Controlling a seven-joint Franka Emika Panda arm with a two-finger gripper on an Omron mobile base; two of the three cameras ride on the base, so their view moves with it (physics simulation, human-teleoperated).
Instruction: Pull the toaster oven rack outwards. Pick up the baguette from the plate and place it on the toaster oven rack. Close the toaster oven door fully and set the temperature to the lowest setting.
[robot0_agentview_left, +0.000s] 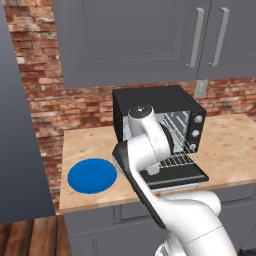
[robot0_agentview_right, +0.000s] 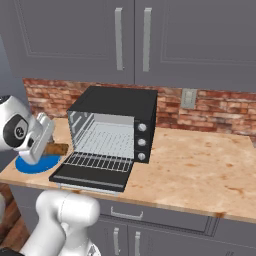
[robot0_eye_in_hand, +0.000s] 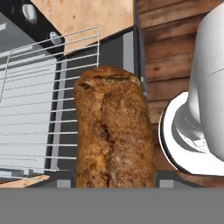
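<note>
over butcher-block counter (robot0_agentview_right: 200, 165) our gripper (robot0_agentview_right: 46, 145) holds the baguette (robot0_eye_in_hand: 114, 135) just left of the pulled-out toaster oven rack (robot0_agentview_right: 97, 161); we should carry it level and lower it gently mid-grid.

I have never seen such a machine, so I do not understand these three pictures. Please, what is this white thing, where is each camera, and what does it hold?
The white thing is a robot arm in a simulated kitchen. Two cameras ride behind it, left and right; the third sits on its hand. On the wooden counter stand a black toaster oven, its door dropped open and its wire rack pulled out, and a bare blue plate. The gripper carries the brown baguette near the open oven.
</note>
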